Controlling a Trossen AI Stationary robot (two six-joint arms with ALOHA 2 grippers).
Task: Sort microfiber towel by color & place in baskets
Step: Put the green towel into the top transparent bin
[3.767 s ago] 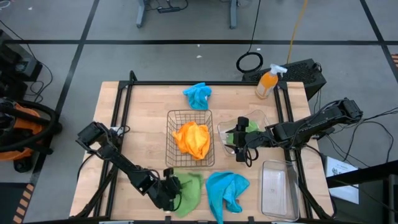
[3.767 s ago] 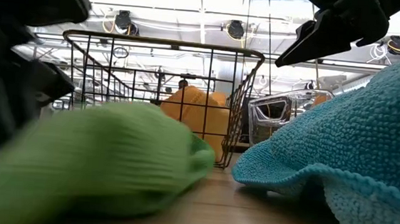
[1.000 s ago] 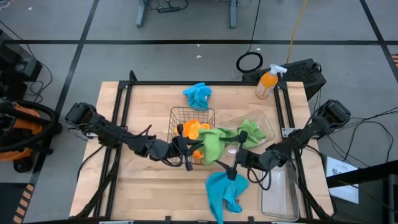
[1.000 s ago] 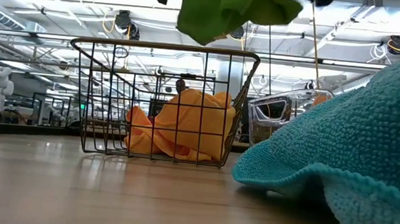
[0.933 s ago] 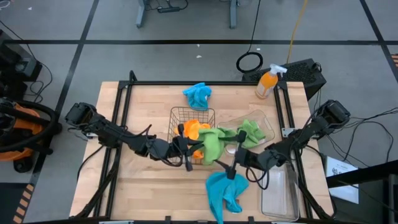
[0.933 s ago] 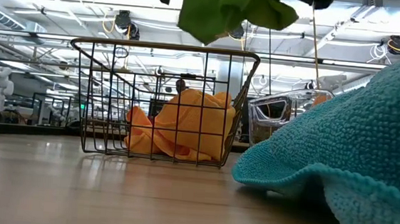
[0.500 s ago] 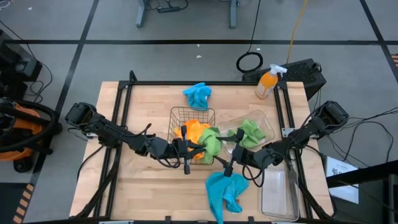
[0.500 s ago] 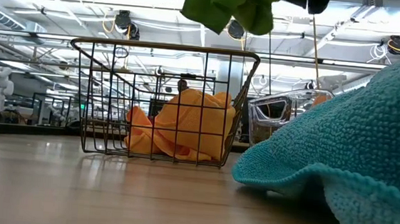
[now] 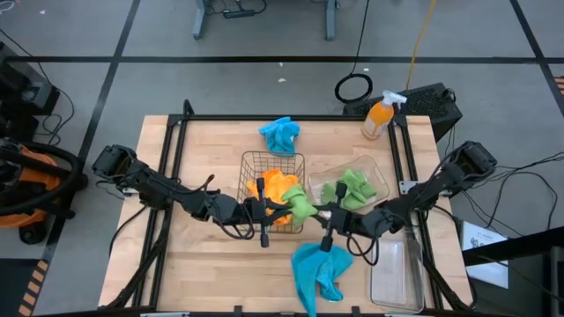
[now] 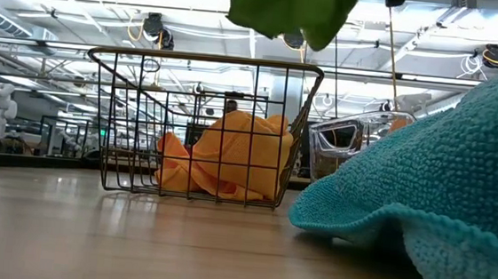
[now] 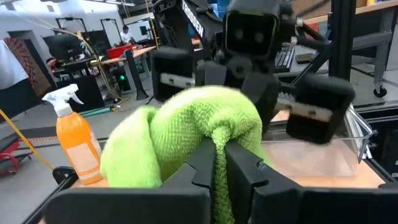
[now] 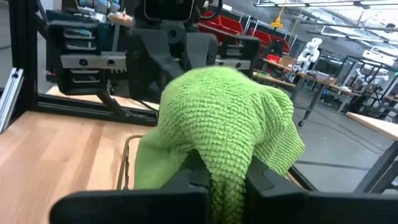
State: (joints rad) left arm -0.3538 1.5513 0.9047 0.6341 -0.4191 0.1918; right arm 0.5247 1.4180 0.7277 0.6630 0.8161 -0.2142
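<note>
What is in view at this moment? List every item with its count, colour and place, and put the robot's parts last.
Green towel: one, held in the air between both tools, above the wire basket's right edge.
Green towel: one, in the clear tub.
Orange towels: orange heap, count unclear, in the copper wire basket.
Blue towel: one, far side of the table.
Blue towel: one, near edge.
Clear bin: one, near right corner.
Spray bottle: one, orange, far right corner.
Black box: one, beside the bottle.
Left tool: shut on the green towel.
Right tool: shut on the same towel.
</note>
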